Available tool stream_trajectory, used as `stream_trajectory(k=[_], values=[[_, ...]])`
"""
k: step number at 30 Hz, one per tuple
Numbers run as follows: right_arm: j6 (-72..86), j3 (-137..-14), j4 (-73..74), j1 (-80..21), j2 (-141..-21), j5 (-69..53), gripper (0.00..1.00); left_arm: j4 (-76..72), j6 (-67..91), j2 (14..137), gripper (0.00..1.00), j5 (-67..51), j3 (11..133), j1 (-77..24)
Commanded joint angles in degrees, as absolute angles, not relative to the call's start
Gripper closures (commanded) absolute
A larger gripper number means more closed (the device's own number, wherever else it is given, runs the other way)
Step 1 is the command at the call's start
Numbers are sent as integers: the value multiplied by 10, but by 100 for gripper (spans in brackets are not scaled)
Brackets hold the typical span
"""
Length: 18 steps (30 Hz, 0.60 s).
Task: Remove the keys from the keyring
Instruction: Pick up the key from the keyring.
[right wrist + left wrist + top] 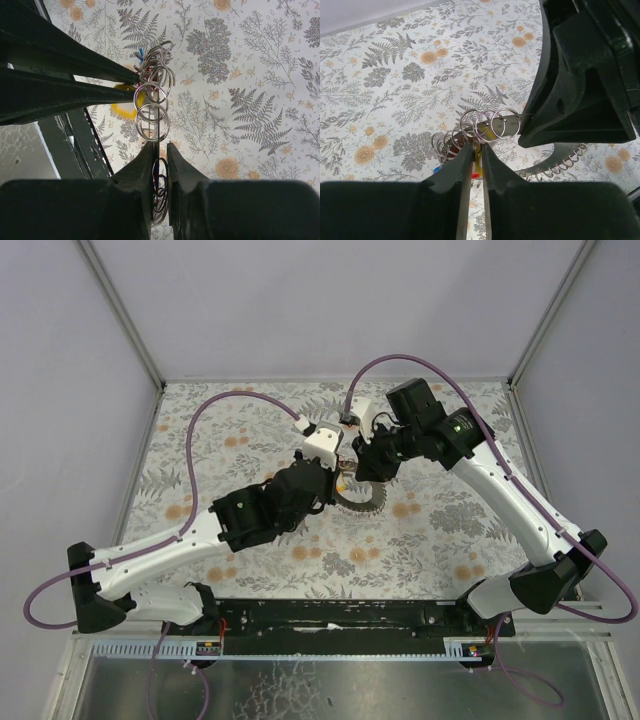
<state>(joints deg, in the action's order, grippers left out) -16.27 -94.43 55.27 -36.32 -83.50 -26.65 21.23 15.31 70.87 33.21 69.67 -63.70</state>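
Two narrow grips | right fingers [142, 170] clamp keyring [365, 504] rim | left fingers [457, 170] pinch keys [122, 106]

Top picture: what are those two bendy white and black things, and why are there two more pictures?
They are robot arms, a left arm and a right arm, bolted at the edge of a flowery tablecloth. A camera overhead took the top picture. The others come from small cameras on each wrist, looking at the work up close. The right gripper is clamped on a grey keyring. Little wire loops are threaded on it. The left gripper seems to pinch a yellow key hanging from them.
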Motion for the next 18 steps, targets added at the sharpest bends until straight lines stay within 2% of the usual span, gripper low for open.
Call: stream_trajectory(k=[1, 4, 18], values=[[-152, -962, 542, -359, -820, -297, 100, 185, 128, 704, 93, 365, 701, -635], [-151, -960, 540, -358, -820, -300, 100, 171, 112, 689, 100, 355, 691, -635], [-190, -927, 533, -347, -802, -355, 100, 147, 70, 624, 100, 279, 638, -609]])
